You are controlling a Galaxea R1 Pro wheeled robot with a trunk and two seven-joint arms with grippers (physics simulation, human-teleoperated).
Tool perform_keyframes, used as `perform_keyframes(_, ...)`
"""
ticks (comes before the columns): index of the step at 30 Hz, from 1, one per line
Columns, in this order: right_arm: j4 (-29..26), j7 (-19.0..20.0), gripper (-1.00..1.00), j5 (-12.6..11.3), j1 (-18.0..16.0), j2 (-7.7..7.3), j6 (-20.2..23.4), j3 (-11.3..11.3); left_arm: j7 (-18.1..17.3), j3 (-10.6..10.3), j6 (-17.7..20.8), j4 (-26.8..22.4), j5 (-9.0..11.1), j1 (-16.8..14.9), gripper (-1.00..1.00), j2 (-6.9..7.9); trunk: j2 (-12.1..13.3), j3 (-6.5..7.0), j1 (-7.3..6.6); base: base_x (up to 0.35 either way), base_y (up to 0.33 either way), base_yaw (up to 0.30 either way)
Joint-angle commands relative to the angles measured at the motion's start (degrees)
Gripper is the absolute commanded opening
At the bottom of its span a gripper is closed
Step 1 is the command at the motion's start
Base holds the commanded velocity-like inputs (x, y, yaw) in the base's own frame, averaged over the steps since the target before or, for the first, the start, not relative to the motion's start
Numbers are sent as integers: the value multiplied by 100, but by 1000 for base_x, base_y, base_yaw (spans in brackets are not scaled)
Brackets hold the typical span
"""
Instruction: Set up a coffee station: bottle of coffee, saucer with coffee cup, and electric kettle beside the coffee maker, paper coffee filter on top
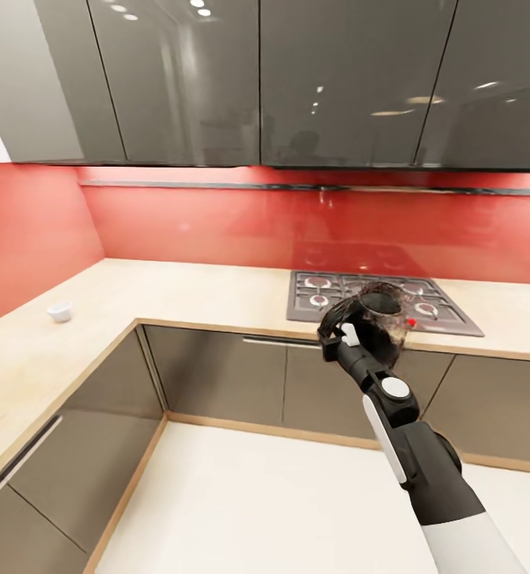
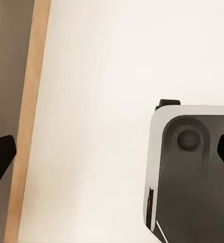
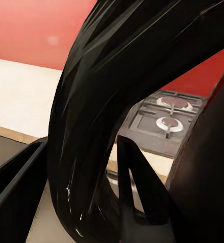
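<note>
electric kettle (image 1: 374, 318) between right jaws

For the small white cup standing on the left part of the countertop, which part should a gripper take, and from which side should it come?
Probably the rim, from above. The coffee cup stands upright with its mouth open upward, alone on the kitchen countertop. It is low and round, so one finger inside and one outside the wall looks safest. Whether it has a handle cannot be told. The left arm is nearer its side; the right gripper holds the electric kettle.

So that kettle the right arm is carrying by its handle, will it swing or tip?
Probably a bit. The right gripper holds the kettle by its black handle, off to one side, so the body may sag. Its see-through body looks rigid, possibly fragile if knocked.
</note>
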Motion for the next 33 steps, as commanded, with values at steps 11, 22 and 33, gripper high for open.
perform_keyframes(11, -7, 6, -100, -8, -7, -3, 31, 5, 2, 14, -7, 4, 5, 2, 100, -2, -11, -10, 6, 300, -134, 276)
perform_keyframes(22, -1, 6, -100, -8, -8, -3, 31, 5, 2, 31, -5, 24, -14, 8, 100, 1, -11, -10, 6, 256, -73, 276)
perform_keyframes(33, 12, 6, -100, -8, -6, -3, 31, 5, 64, 11, 25, 824, -63, 37, 100, 17, -11, -10, 6, 14, -6, 276)
